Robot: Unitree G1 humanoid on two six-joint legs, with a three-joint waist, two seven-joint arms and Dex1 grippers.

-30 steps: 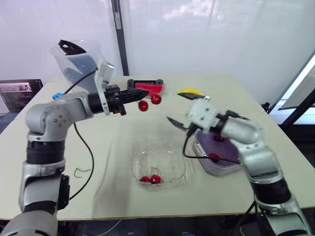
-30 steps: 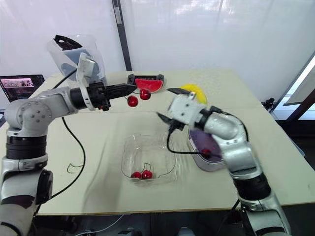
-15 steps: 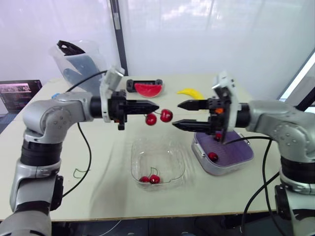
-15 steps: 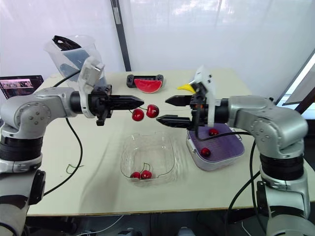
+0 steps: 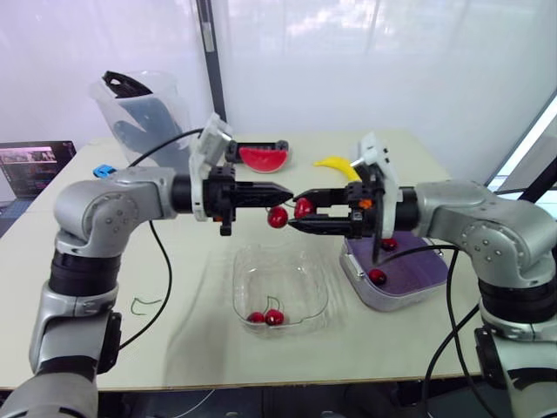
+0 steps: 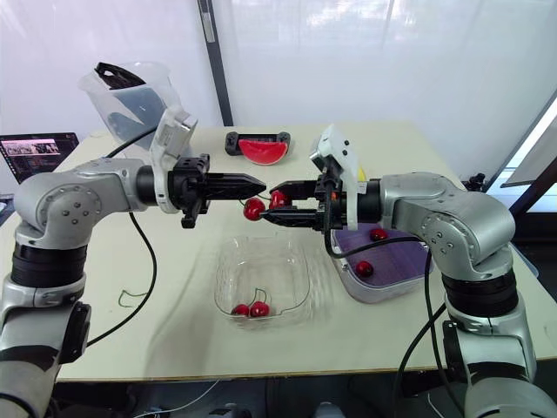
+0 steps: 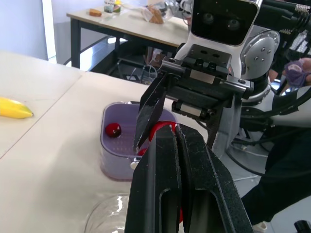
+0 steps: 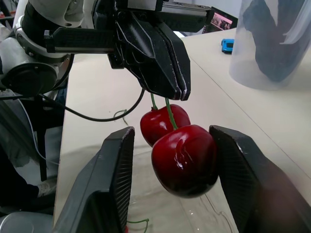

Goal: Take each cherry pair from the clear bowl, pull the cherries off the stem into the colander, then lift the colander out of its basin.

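Above the clear bowl's [image 5: 240, 287] far rim, the left gripper [image 5: 284, 189] is pinching the stem of one cherry pair [image 5: 291, 212], which is hanging free. The right gripper [image 6: 271, 202] is standing open around one of its cherries. One second pair [image 5: 265, 318] is lying in the bowl; two loose cherries [image 5: 376, 277] are sitting in the colander [image 5: 413, 277] beside it.

The fingers [image 7: 158, 187] of the left gripper [image 7: 175, 129] hide most of the cherry pair [image 7: 156, 131] in the left wrist view.
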